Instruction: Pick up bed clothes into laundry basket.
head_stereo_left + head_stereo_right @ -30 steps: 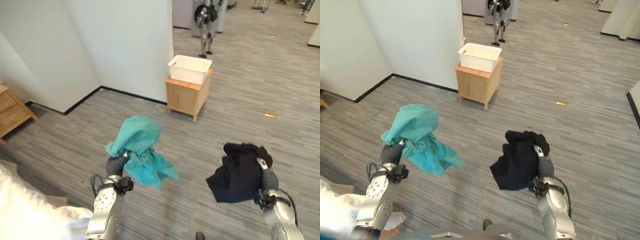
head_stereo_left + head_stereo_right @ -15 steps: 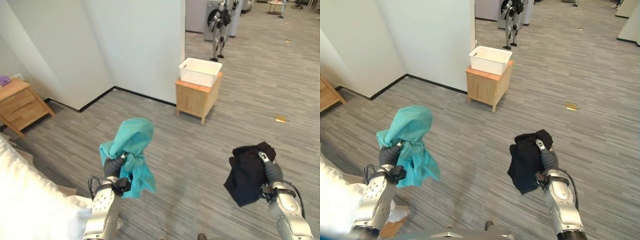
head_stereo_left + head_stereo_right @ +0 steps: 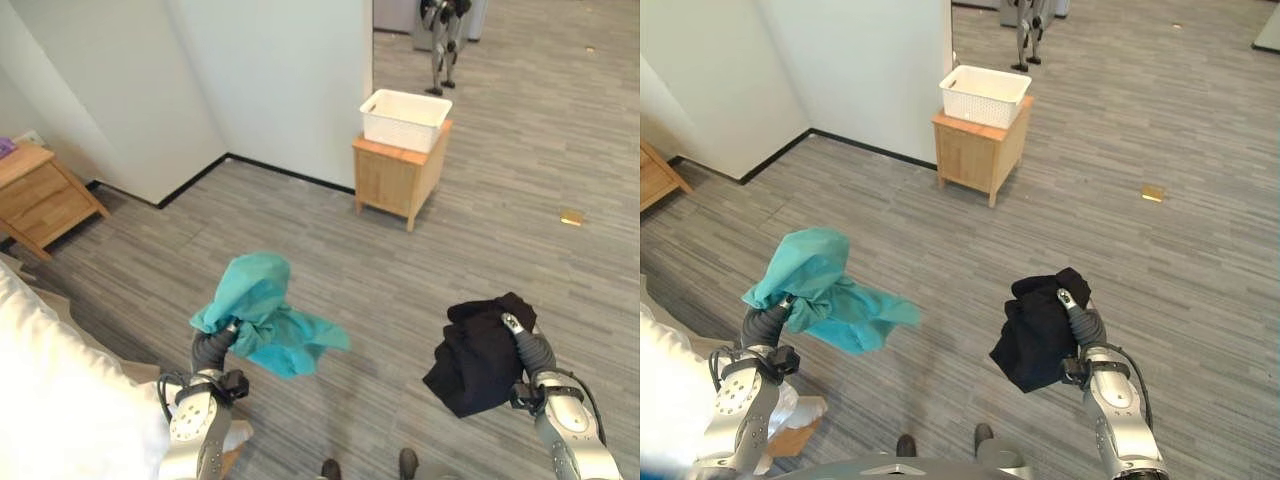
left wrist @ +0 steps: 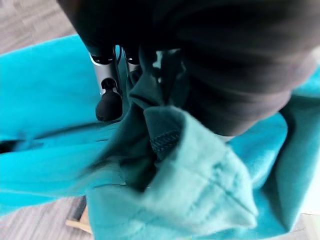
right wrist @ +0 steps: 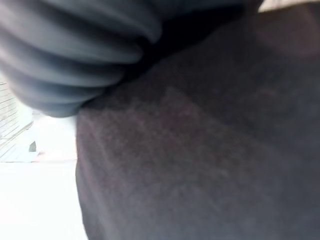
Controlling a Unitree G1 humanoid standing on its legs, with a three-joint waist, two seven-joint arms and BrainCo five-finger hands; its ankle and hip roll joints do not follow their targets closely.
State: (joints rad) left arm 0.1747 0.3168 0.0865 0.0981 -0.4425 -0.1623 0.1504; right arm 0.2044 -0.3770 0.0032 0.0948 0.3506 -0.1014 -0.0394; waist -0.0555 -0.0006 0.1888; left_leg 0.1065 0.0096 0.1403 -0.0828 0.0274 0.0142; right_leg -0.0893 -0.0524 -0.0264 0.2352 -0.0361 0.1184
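While my left hand (image 3: 212, 348) is raised in front of me, its fingers (image 4: 107, 95) are curled into a teal cloth (image 3: 262, 315), which drapes over the hand and flares out toward my right. In the left wrist view the teal fabric bunches around the dark fingertips and folds back over the ribbed cover. My right hand (image 3: 530, 350) is up at about the same height, well apart from the left, with a black cloth (image 3: 475, 352) bundled against it; the cloth hangs down on the inner side of the hand. One silver finger shows on top of the bundle in the eye views, but the rest of the fingers are buried in the fabric, so I cannot tell how they are set. The right wrist view shows the ribbed cover pressed close against the dark cloth.

Both cloths are held in the air above the grey plank floor (image 3: 330, 260). Ahead of me, well away from both hands, a white basket (image 3: 404, 118) sits on a small wooden stand (image 3: 397, 184) beside the corner of a white wall (image 3: 280, 90). At my left edge lies a white bed (image 3: 60, 400), and farther off on that side stands a wooden nightstand (image 3: 40, 195). A small yellowish scrap (image 3: 571, 216) lies on the floor to my right.
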